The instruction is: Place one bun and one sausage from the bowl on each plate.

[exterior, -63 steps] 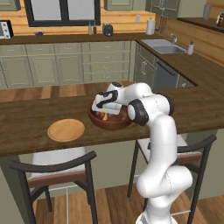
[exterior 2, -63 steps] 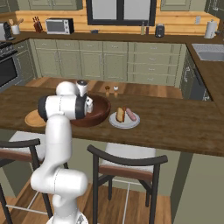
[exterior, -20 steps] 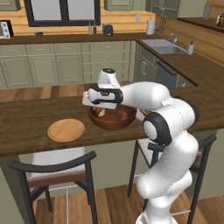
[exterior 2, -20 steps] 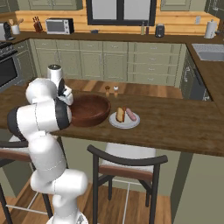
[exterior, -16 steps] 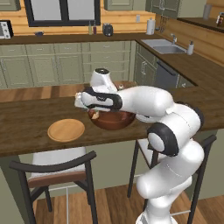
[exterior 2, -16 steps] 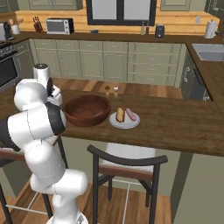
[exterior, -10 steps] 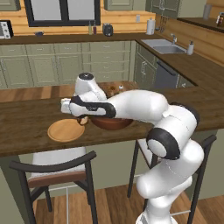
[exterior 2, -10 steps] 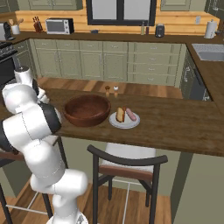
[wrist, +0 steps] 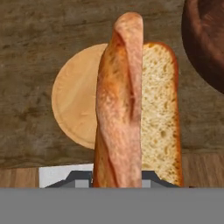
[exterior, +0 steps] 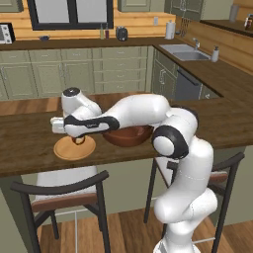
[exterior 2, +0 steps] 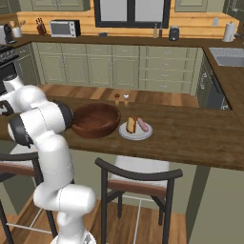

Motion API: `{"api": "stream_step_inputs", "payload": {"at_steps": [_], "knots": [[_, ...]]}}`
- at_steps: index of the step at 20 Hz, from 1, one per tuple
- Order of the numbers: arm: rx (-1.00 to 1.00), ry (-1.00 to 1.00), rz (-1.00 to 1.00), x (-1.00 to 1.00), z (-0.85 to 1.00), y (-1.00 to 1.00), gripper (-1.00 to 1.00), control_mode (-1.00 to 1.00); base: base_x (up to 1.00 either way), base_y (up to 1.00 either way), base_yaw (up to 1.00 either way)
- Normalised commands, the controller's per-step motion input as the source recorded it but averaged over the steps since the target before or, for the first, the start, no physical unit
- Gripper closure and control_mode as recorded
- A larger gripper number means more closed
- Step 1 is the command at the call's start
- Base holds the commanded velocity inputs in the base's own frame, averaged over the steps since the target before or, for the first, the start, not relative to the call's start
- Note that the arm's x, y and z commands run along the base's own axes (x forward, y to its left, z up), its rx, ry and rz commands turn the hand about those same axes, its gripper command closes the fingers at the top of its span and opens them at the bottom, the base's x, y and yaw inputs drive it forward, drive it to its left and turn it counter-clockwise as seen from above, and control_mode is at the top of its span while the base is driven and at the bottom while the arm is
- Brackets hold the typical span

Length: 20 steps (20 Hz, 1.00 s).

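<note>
dark wooden counter (exterior: 29,143) below. gripper (exterior: 78,140) clamped on a bun (wrist: 131,109), poised directly over the tan plate (wrist: 74,105), just left of the bowl (exterior: 127,136). bun's long axis running across the plate's middle; likely further left and down next.

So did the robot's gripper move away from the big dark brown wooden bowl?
Yes. The gripper, shut on a golden-tan bun, swung left from over the wooden bowl to above the light tan wooden plate.
</note>
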Motion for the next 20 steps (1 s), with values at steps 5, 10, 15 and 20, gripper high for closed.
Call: {"api": "stream_step_inputs", "payload": {"at_steps": [5,10,15,20], "knots": [[-0.07,0.0,0.01,0.59,-0.27,0.21,1.0,-1.0,0.0,0.0,0.0],[-0.04,0.01,0.0,0.19,-0.55,0.4,1.0,-1.0,0.0,0.0,0.0],[-0.02,0.0,0.0,0.0,-0.52,0.25,1.0,-1.0,0.0,0.0,0.0],[0.0,0.01,0.0,0.16,-0.03,0.0,1.0,-1.0,0.0,0.0,0.0]]}}
